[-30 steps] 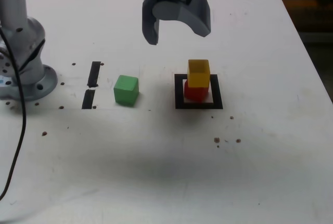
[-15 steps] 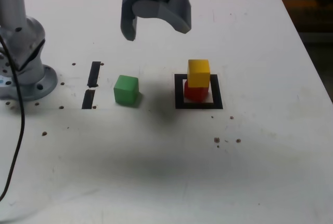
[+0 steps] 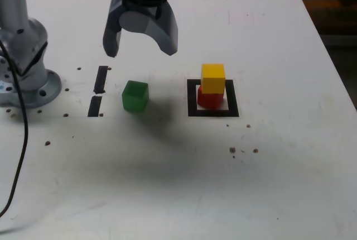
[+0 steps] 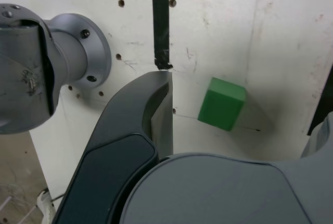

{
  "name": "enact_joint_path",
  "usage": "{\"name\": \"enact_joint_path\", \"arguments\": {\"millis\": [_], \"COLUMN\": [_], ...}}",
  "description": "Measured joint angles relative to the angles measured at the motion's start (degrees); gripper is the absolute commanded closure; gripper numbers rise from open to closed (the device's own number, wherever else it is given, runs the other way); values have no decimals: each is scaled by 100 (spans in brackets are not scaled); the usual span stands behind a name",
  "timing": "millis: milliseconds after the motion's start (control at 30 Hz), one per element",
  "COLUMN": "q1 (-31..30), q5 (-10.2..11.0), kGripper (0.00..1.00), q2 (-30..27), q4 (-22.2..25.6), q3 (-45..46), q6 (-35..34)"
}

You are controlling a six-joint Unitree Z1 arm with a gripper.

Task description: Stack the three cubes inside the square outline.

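A yellow cube [image 3: 213, 78] sits on a red cube [image 3: 210, 99] inside the black square outline [image 3: 212, 111]. The green cube [image 3: 135, 96] lies alone on the table, to the exterior view's left of the outline; it also shows in the wrist view [image 4: 221, 103]. My gripper [image 3: 140, 50] hangs open above and slightly behind the green cube, with nothing between its fingers. In the wrist view one dark finger [image 4: 156, 112] stands beside the green cube, apart from it.
Two short black tape strips [image 3: 98, 89] lie to the exterior view's left of the green cube. The arm's grey base [image 3: 25, 67] stands at the far left with a black cable [image 3: 19, 156] running down. Small dark specks [image 3: 242, 150] dot the white table.
The open gripper has moved toward the exterior view's left and lower, from above the stack to above the green cube. The cubes have not moved.
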Motion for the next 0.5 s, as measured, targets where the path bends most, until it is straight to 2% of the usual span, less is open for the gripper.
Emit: {"name": "enact_joint_path", "arguments": {"millis": [233, 500], "q1": [-2, -142], "q5": [-39, -289], "kGripper": [6, 7], "q2": [10, 79], "q4": [-432, -1595], "q3": [467, 1116], "q6": [109, 468]}}
